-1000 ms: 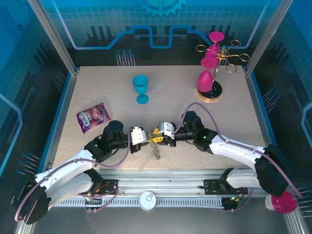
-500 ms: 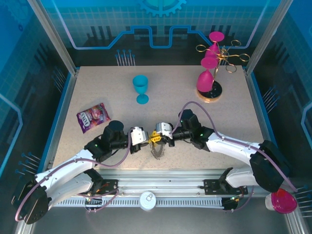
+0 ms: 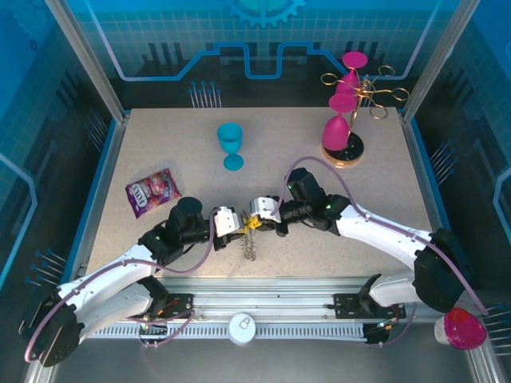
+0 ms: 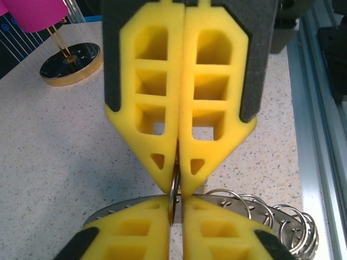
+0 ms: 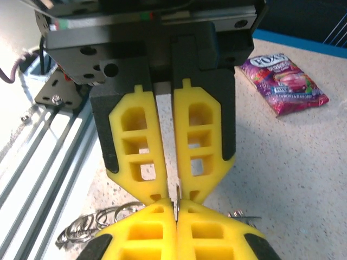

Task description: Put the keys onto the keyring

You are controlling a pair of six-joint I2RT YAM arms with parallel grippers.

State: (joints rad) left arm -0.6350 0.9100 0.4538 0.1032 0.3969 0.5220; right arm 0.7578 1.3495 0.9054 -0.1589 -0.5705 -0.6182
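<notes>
Two sets of yellow fingers meet tip to tip, well above the near middle of the table. The right gripper is now pressed together on a thin sliver of metal ring standing edge-on between its tips. A second ago those jaws stood apart, and the right gripper has since turned a little in place. The left gripper, clamped hard until now, is closing again from a slight gap. A hairline gap shows between its pads with the same ring edge running through it, and I cannot tell whether it still bites or merely brackets the metal.

The keyring trails from that meeting point toward the near edge. Its frilly run of small wire loops spills to one side, above the speckled surface. Which bits in that tangle are the keys is too small to make out.

By my judgement the ring has gone from one grip to two, likely a handover or a regrip, so one side can steady the loop while the other works a key on. If the left lets go too early, the dangling part may swing.

Well apart stand a blue goblet, a candy bag to the left, and a gold rack at the far right.
</notes>
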